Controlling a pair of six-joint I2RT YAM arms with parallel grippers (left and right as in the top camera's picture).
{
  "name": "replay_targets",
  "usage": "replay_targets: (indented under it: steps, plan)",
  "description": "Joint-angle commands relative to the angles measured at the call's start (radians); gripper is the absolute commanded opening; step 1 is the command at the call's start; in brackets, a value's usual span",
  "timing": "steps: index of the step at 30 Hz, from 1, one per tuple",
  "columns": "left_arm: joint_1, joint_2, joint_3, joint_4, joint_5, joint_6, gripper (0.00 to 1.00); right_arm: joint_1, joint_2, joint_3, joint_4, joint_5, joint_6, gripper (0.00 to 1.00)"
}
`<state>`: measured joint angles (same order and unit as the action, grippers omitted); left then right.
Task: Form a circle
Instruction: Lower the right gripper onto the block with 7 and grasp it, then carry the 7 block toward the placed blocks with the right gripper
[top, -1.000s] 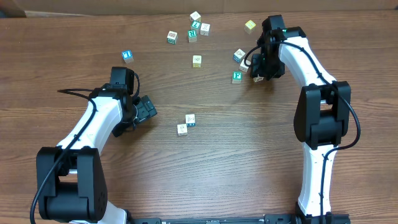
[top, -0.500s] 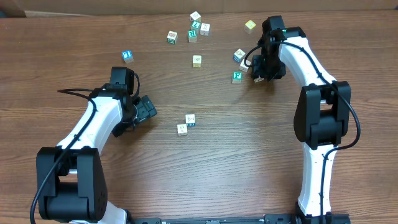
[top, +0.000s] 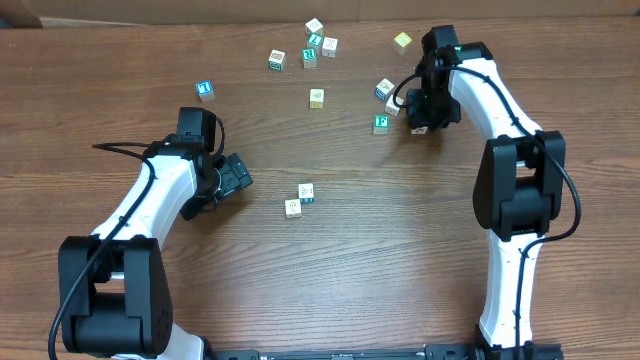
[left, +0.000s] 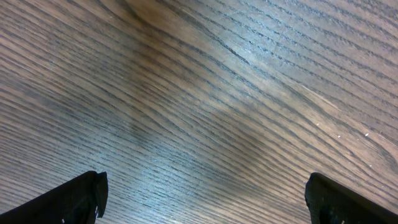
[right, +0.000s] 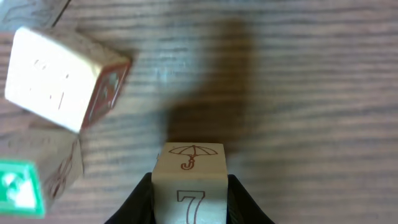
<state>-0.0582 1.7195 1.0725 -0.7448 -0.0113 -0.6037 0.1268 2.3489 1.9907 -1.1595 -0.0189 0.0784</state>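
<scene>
Since the right tool (right: 189, 200) has just clamped shut on the umbrella cube (right: 189, 169) at upper right of the overhead, one piece is in hand, but no circle exists yet: only a touching pair (top: 300, 198) sits mid-frame, while the left tool (left: 205, 199) idles wide open, empty.

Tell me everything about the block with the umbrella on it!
The block is a small cream wooden cube, upright. One face shows a thin red umbrella, the next a 7. The right hand pinches it, a dark finger pressing each side. Brown table lies behind; no other block touches it.
</scene>
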Motion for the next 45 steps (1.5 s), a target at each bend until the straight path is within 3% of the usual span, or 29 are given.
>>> replay_targets:
  steps: [1,11,19,32,37,45]
  plan:
    - [-0.001,0.008,0.015,-0.002,0.004,-0.018,1.00,0.003,-0.158,0.014,-0.025,0.003,0.008,0.20]
    - [-0.001,0.008,0.015,-0.002,0.004,-0.018,1.00,0.003,-0.462,0.014,-0.218,-0.082,0.095,0.18]
    - [-0.001,0.008,0.015,-0.002,0.004,-0.018,1.00,0.031,-0.494,-0.037,-0.352,-0.137,0.169,0.18]
    - [-0.001,0.008,0.015,-0.002,0.004,-0.018,1.00,0.317,-0.493,-0.500,-0.067,-0.139,0.369,0.19]
    - [-0.001,0.008,0.015,-0.002,0.004,-0.018,1.00,0.411,-0.493,-0.602,0.027,-0.094,0.476,0.19]
    - [-0.001,0.008,0.015,-0.002,0.004,-0.018,1.00,0.481,-0.493,-0.669,0.089,-0.079,0.503,0.19]
